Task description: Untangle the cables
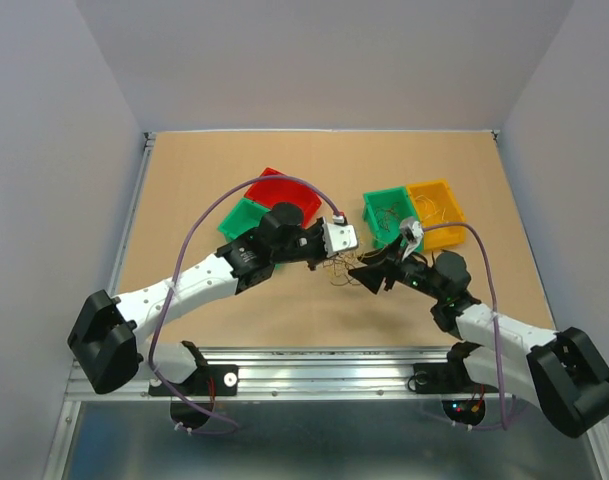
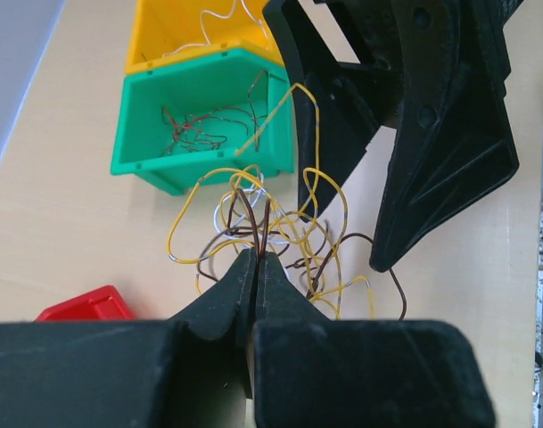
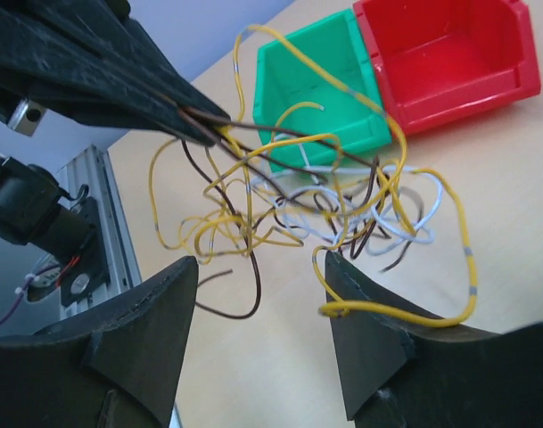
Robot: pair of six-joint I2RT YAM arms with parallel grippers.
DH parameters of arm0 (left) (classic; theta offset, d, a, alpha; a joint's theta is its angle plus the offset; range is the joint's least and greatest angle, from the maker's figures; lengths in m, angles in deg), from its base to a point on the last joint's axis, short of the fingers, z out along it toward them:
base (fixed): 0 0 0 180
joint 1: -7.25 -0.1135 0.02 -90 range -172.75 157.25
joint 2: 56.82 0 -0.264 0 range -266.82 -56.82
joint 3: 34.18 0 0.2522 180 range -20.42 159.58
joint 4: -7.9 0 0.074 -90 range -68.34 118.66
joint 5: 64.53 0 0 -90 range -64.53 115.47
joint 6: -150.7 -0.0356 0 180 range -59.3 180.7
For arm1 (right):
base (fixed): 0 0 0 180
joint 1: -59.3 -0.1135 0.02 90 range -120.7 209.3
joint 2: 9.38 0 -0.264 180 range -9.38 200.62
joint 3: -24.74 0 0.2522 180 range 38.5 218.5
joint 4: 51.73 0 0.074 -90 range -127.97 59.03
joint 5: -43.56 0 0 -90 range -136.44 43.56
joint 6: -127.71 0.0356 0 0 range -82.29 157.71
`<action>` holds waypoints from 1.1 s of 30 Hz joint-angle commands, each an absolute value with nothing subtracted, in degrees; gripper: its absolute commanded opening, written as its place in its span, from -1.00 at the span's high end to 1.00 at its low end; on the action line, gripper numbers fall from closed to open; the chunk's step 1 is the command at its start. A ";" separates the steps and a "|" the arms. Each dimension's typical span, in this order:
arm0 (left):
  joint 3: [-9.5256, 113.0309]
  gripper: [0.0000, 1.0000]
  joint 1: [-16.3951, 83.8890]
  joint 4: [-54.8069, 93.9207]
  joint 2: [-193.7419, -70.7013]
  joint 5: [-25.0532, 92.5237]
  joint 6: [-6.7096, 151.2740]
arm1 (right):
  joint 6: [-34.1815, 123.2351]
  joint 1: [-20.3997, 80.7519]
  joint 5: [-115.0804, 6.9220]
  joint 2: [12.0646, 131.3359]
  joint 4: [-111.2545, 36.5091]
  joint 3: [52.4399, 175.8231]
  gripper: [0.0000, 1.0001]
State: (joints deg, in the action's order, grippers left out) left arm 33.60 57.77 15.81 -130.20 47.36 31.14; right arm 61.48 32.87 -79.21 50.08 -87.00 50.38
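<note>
Cables (image 2: 271, 232) tangled at worktop (image 1: 284, 310) middle, 7 o'clock from wire-holding green bin (image 1: 387, 213). Left hand (image 2: 256, 267) pinched shut on brown strand (image 2: 250, 227) (anchor, likely); right hand (image 3: 258, 263) gaping, straddling loops, ready to tease free.

Right gripper (image 3: 258, 267): jaws apart, a yellow strand draped over one finger. Left gripper (image 3: 209, 132): tips pinched together on a brown strand. Cables (image 3: 293, 214) tangled between them: yellow, brown, white. Behind, green bin (image 3: 333, 125) beside red bin (image 3: 467, 98).
</note>
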 commanded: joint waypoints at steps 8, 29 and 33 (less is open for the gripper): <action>34.43 1.00 57.70 15.16 -131.17 47.18 31.96 | 62.41 31.88 -72.10 46.78 -95.45 50.45 -0.26; 28.72 0.48 55.59 9.54 -124.85 32.07 33.02 | 64.96 31.88 -42.94 27.39 -71.38 49.84 0.99; 25.99 -0.22 54.97 7.52 -120.72 32.94 33.02 | 64.08 31.88 -46.06 16.65 -65.75 49.05 0.99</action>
